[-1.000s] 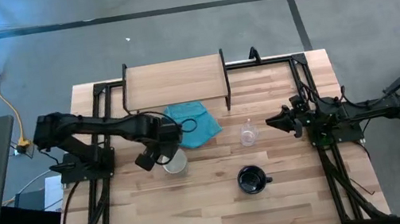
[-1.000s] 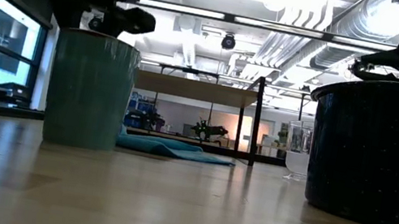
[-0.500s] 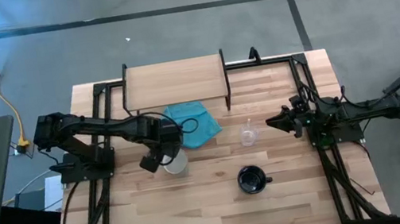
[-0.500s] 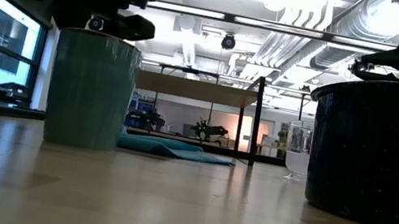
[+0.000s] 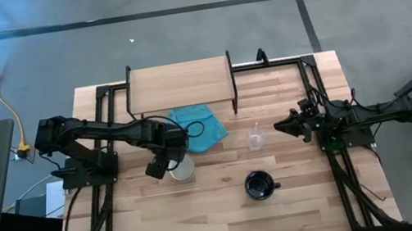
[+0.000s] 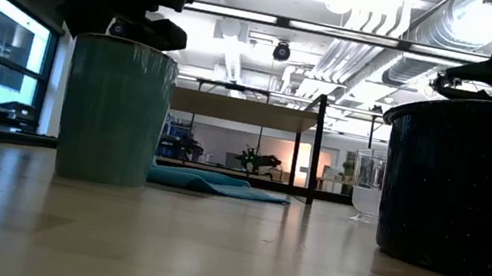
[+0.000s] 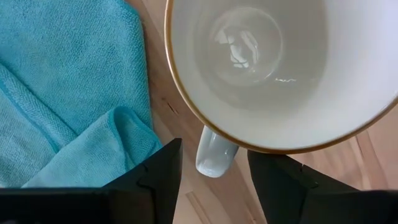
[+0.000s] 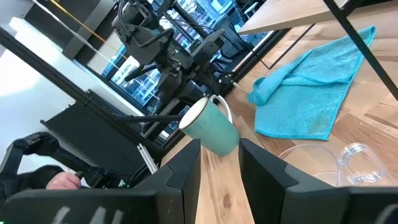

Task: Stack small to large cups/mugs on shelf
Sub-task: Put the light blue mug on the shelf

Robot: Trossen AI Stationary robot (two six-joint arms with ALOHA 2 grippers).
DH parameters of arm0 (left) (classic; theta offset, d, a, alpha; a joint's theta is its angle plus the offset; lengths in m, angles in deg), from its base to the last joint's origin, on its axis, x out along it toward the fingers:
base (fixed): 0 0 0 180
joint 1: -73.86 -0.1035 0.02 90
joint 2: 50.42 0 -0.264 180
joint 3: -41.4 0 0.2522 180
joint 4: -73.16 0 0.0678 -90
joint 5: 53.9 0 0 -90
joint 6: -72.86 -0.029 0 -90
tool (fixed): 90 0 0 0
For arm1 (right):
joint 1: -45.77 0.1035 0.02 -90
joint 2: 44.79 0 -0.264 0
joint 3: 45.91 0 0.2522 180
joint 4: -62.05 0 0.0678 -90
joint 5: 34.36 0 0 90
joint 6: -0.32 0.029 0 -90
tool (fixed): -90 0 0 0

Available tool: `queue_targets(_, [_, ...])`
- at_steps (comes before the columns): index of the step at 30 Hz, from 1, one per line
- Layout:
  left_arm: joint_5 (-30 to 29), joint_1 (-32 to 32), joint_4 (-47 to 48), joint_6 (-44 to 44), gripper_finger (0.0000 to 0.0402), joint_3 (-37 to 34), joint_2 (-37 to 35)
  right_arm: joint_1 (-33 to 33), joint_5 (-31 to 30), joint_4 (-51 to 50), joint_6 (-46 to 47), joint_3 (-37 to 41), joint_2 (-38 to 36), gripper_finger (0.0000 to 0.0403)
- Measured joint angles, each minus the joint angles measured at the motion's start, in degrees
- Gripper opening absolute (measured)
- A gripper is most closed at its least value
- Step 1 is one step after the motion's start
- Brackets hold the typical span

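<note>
- The left arm reaches across the table, bent at the elbow, its left gripper (image 5: 161, 165) pointing down over the pale white-green mug (image 5: 180, 168).
- In the left wrist view, 2 dark fingers (image 7: 160, 175) stand apart, 1 on each side of the mug's handle (image 7: 212, 155), not touching it; a teal cloth (image 7: 68, 93) lies just beside them.
- The right arm stretches low along the table's right side; the right gripper (image 5: 282, 126) has a narrow gap between its fingers and holds nothing.
- The clear glass cup (image 5: 255, 138) lies just ahead of those fingers, the black mug (image 5: 259, 185) nearer the table's front edge.
- The shelf (image 5: 179, 84) stands behind the cloth with nothing on it.
- No readable writing shows.
</note>
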Motion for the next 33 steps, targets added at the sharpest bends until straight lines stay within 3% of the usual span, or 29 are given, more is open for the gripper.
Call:
queue_targets(24, [-0.2,0.0,-0.5,-7.3,0.017,0.0,0.9,0.0,0.3,0.0,-0.1,0.0,0.0,0.0101])
queue_targets(33, [0.0,0.0,-2.4,2.8,0.017,-0.1,3.9,0.0,0.3,0.0,-0.1,0.0,0.0,0.0101])
